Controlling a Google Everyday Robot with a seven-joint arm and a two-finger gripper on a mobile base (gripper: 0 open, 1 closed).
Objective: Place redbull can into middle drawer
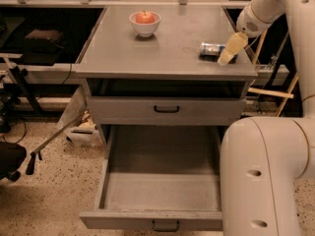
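Gripper above redbull can — middle drawer pulled open.

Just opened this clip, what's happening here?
A one-armed robot is working at a grey cabinet. Its gripper is open above one end of the redbull can, which lies on its side on the cabinet top. The middle drawer below is pulled open, with no can in it yet. A white bowl holding an apple sits further back.
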